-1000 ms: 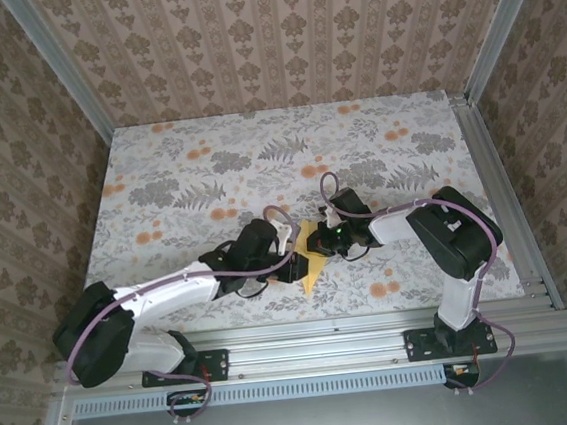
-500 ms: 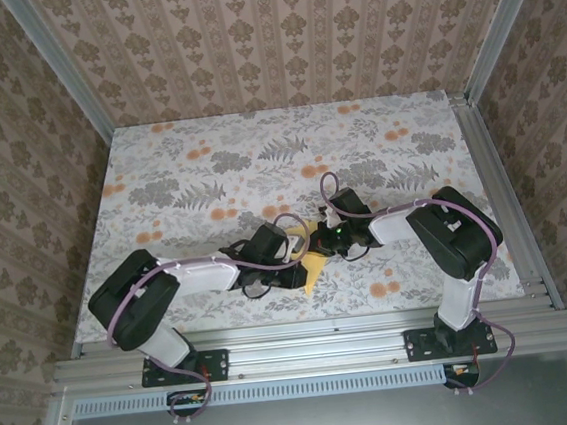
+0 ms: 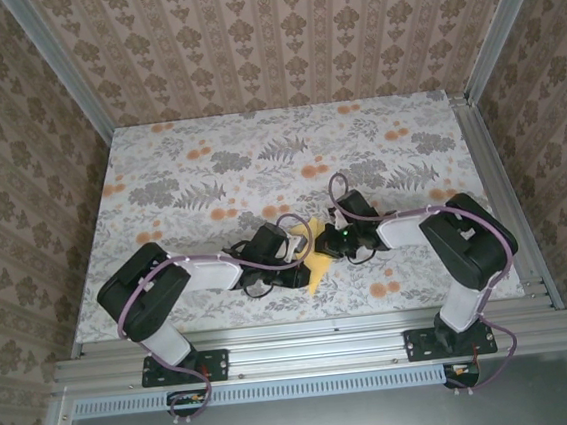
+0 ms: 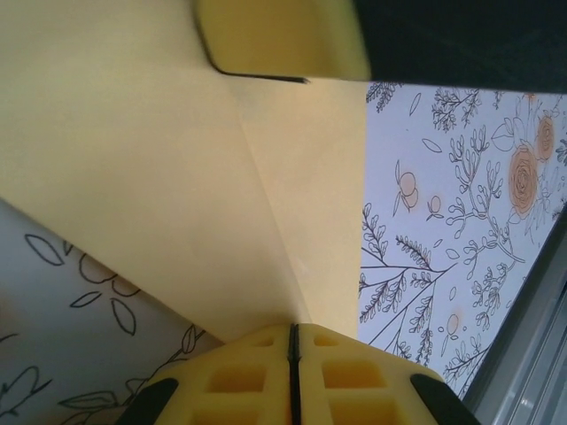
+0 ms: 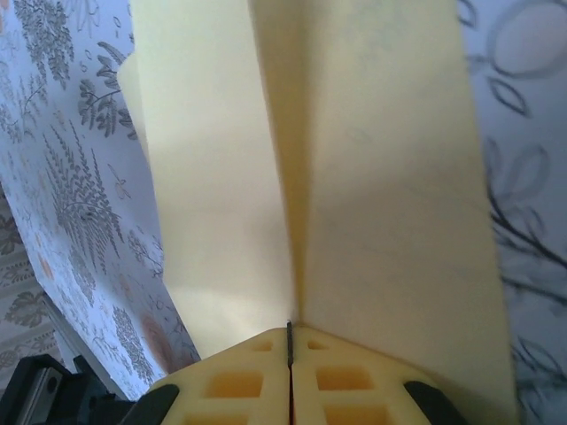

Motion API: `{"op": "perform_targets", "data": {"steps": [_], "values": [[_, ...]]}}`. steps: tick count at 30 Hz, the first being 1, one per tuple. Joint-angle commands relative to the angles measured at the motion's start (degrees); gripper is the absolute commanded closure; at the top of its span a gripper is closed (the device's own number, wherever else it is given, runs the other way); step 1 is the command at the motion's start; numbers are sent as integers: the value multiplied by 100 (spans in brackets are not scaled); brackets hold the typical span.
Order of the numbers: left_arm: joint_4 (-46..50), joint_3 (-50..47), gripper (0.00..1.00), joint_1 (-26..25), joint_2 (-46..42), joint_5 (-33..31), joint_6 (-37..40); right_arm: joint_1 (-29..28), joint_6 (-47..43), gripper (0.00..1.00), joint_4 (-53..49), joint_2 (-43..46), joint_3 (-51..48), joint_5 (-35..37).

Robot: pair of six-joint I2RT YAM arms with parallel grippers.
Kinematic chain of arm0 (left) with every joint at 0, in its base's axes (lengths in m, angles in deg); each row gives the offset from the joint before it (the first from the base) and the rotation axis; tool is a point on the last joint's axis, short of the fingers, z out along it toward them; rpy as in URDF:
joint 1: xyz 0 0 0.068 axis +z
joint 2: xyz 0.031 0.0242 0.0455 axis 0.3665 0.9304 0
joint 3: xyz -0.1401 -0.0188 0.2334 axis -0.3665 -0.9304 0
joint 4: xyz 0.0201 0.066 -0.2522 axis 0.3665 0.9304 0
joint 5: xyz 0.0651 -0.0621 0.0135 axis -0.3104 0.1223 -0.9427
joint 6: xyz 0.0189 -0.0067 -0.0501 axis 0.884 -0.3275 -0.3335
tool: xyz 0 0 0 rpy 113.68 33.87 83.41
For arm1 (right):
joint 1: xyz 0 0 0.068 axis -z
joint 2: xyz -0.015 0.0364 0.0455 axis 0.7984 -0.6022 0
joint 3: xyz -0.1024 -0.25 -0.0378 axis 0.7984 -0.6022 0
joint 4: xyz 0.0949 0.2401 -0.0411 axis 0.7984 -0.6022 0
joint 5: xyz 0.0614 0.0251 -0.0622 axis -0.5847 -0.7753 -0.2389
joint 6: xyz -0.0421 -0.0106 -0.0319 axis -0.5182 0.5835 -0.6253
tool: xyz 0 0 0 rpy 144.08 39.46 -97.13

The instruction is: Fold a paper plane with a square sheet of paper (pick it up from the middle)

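Both my grippers meet at the paper (image 3: pixel 315 267), near the front edge of the table and about midway between my two bases. The paper is pale yellow, plain and part folded, with a pointed end toward the near rail.

Left gripper (image 4: pixel 291 341): pads pressed together and pinching the paper's edge, where a crease runs down into the seam. Right gripper (image 5: pixel 289 341): pads also pressed together, with the paper's centre fold running straight into the seam, so it pinches the paper too. In the left wrist view, one of my right fingers (image 4: pixel 283 35) sits at the top edge of the paper, just opposite my left pads.

Surface: the table is covered by a floral cloth (image 3: pixel 208 159), whitish with grey ferns and leaves and scattered orange flowers. The paper lies low over the cloth; I can't tell whether it is fully flat or slightly lifted. Room: patterned beige wallpaper (image 3: pixel 276 32) on three sides, aluminium frame rail (image 3: pixel 306 346) across the front, and more rails up the corners.

Compared with a second ago: my left arm's big link has swung up and in from the far left, now standing closer to its base, and the gripper has stayed at the paper. My right arm has moved slightly right and toward the near edge. The paper has slid a little to the right.
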Motion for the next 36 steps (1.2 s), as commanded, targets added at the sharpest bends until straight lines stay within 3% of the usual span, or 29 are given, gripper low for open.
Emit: {"op": "perform_targets", "data": {"steps": [1, 18, 29, 36], "values": [[333, -274, 91, -41, 407, -279, 201, -46, 159, 90, -351, 431, -160, 172], [420, -292, 92, -155, 466, -355, 344, -618, 861, 91, 478, 109, -410, 85], [728, -309, 93, -295, 540, -586, 498, -573, 319, 92, -768, -112, 171, 1145], [763, -380, 93, -408, 572, -670, 516, -408, 365, 92, -695, -232, 382, 1360]]}}
